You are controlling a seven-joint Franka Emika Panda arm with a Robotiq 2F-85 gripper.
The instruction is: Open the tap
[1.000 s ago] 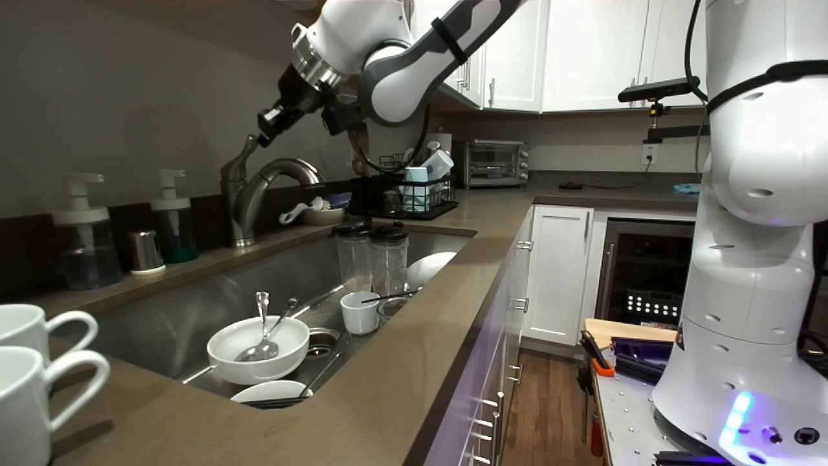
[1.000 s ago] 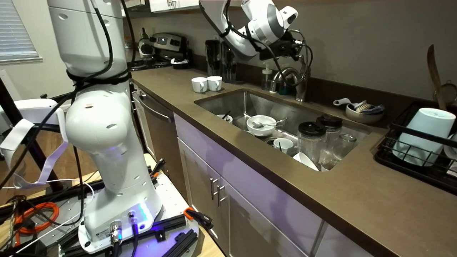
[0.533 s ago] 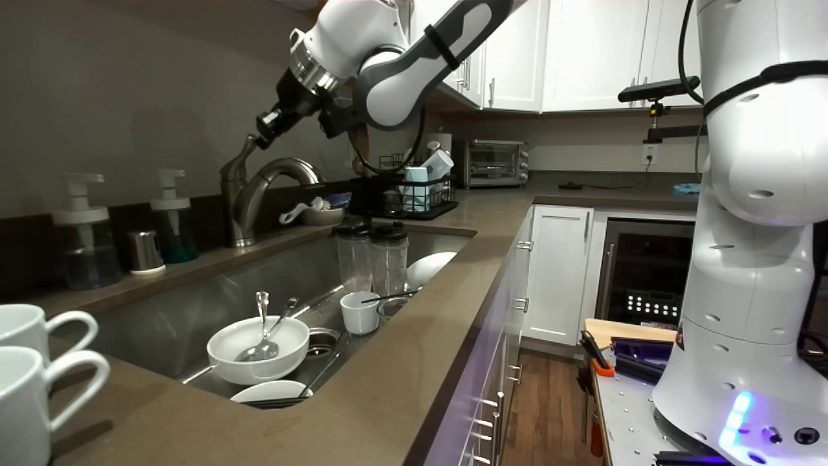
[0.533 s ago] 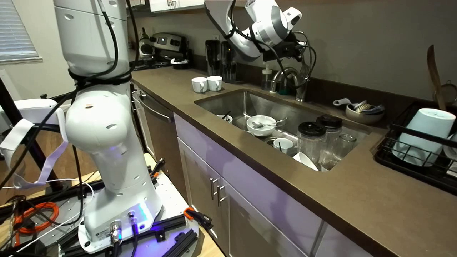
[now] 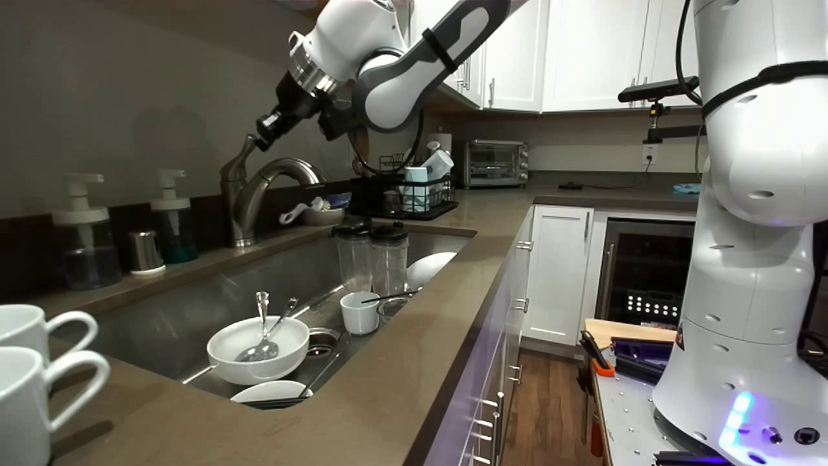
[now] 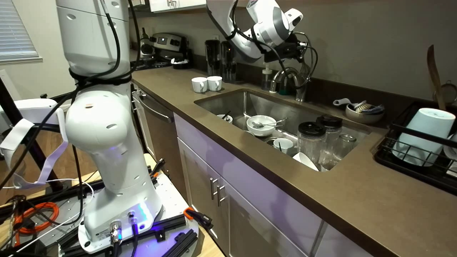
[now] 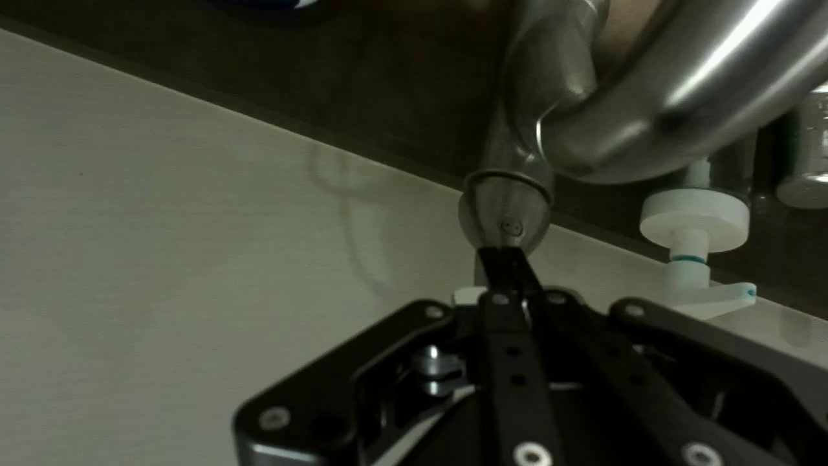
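reach seemingly done: in an exterior view, the closed gripper [image 5: 262, 140] meets the tap [image 5: 248, 204] at its one-o'clock lever [image 5: 242, 158]; next, likely, push toward ten.

Shows silver-grey on the tap [image 5: 249, 196], black on the gripper [image 7: 505, 256], plain white on the mugs [image 6: 197, 85], pale blue on the tumbler [image 6: 428, 123], wood-grained brown on the floor [image 5: 546, 411].

In an exterior view, the black, jointed claw [image 5: 262, 141] hung tilted at the upper end of the slim steel lever [image 5: 239, 160] on the arched, brushed-steel tap [image 5: 242, 204]; whether they touched could not be told. In the rectangular stainless-steel sink [image 5: 207, 291], a round white bowl [image 5: 252, 374] held a silvery spoon [image 5: 259, 351]. Two white handled mugs [image 5: 22, 408] stood on the brown worktop [image 5: 194, 427].
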